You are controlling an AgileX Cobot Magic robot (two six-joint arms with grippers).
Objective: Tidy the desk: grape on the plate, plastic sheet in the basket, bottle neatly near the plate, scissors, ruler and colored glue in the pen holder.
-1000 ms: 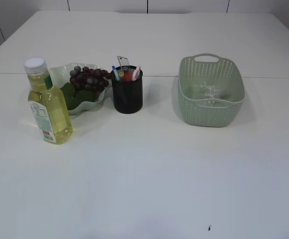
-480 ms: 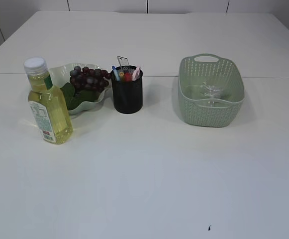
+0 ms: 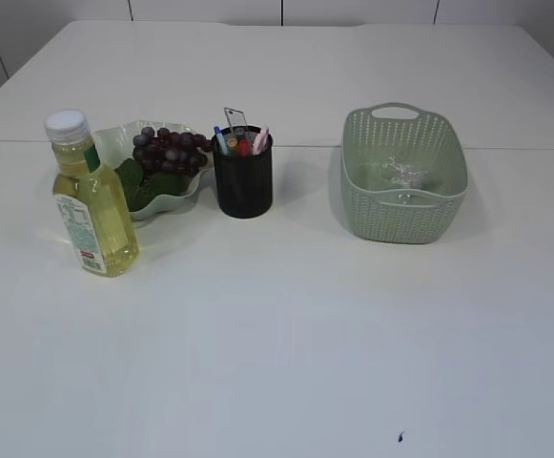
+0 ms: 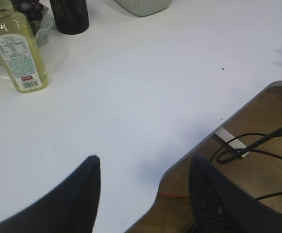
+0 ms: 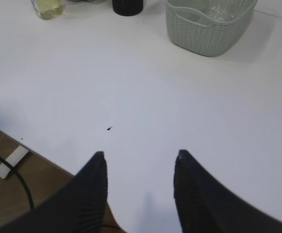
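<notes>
On the desk (image 3: pixel 286 334), ext. view: everything I was asked to sort looks placed. Grape (image 3: pixel 170 151) sits on the plate (image 3: pixel 114 138) at left-rear; bottle (image 3: pixel 90 198) stands upright just in front of and touching or nearly touching the plate's near rim, can't tell which. Pen holder (image 3: pixel 244 179) stands just right of the plate w/ several coloured items poking out; I can't separate scissors, ruler and glue at this res. Basket (image 3: pixel 405 176) is well apart to the right, w/ the clear plastic sheet (image 3: pixel 402 173) crumpled on its floor.

Left gripper (image 4: pixel 143 189), left wrist view: jaws part open, nothing between them, hanging over the desk's near edge. Right gripper (image 5: pixel 140 182), right wrist view: also part open, holding nothing, raised well above the desk near the front edge. Neither arm shows in the ext. view, so both are pulled back.

Risks as I judge them:
- Bottle: tall, narrow base, liquid inside; any arm sweep across the left side could tip it onto the plate and scatter the grape.
- Pen holder: items lean out past the rim; a brush from above could flick one out or topple the cup.
- Plastic sheet: light and springy; could uncurl and creep over the basket wall.
- Cables (image 4: pixel 257 145) below the desk edge: a low left-arm move could snag them.
</notes>
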